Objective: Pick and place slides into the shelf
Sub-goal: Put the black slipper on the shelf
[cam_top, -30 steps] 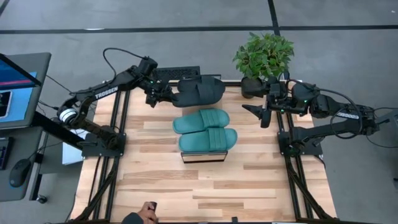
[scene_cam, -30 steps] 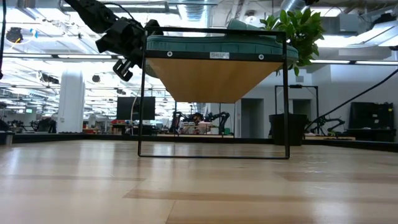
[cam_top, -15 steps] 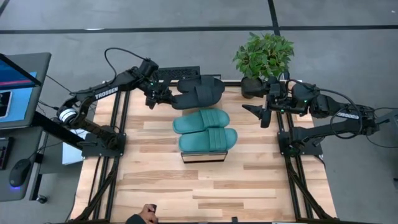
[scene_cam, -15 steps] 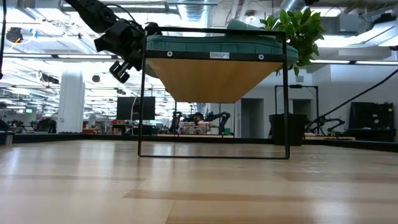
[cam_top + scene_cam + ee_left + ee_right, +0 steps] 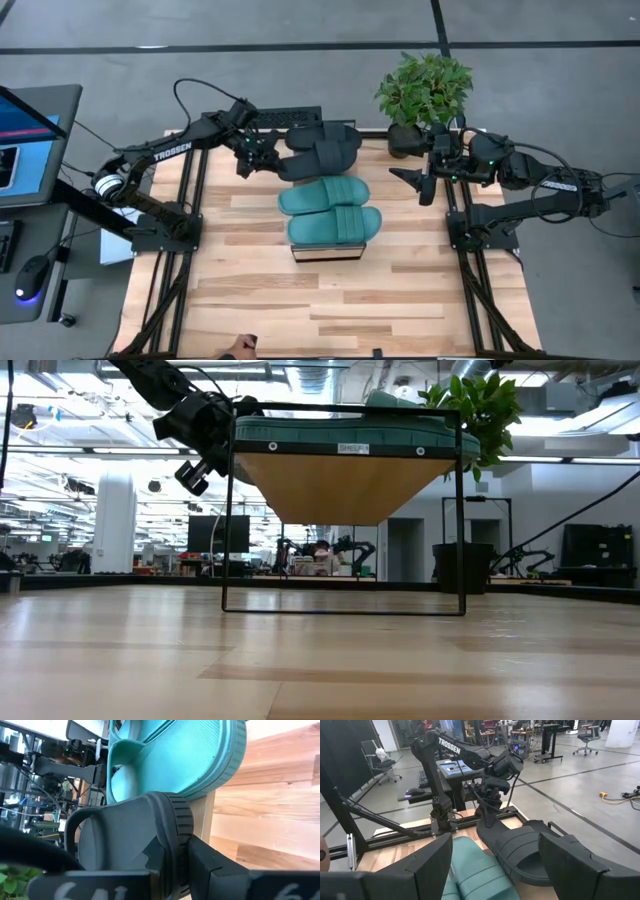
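Looking down from the high view, the left gripper [image 5: 262, 152] has its fingers pinched on the heel end of a black slide [image 5: 325, 158], carrying it just beyond the two teal slides [image 5: 331, 208] that already lie side by side on the shelf [image 5: 327, 250]. A second black slide [image 5: 322, 134] lies on the far end of the shelf top. The right gripper [image 5: 418, 180] waits with fingers spread wide and empty, near the potted plant [image 5: 424, 90]. To do this step well, I judge the held slide should come down flat on the bare strip of shelf top next to the teal pair, without nudging them, and be let go only once its sole rests fully

From the low view, the shelf is a thin dark frame with a wooden top, teal soles along its edge; the left gripper [image 5: 200, 435] hangs level with that top at one corner (so there is little height to lose)

Through the left wrist view, the fingers [image 5: 210, 865] clamp the ribbed rim of the black slide [image 5: 125, 845], with a teal one [image 5: 175, 760] close beyond; keeping the sole level matters

Across the right wrist view, the open fingers [image 5: 427, 865] frame the black slide [image 5: 520, 845] held beside the teal pair [image 5: 470, 870]
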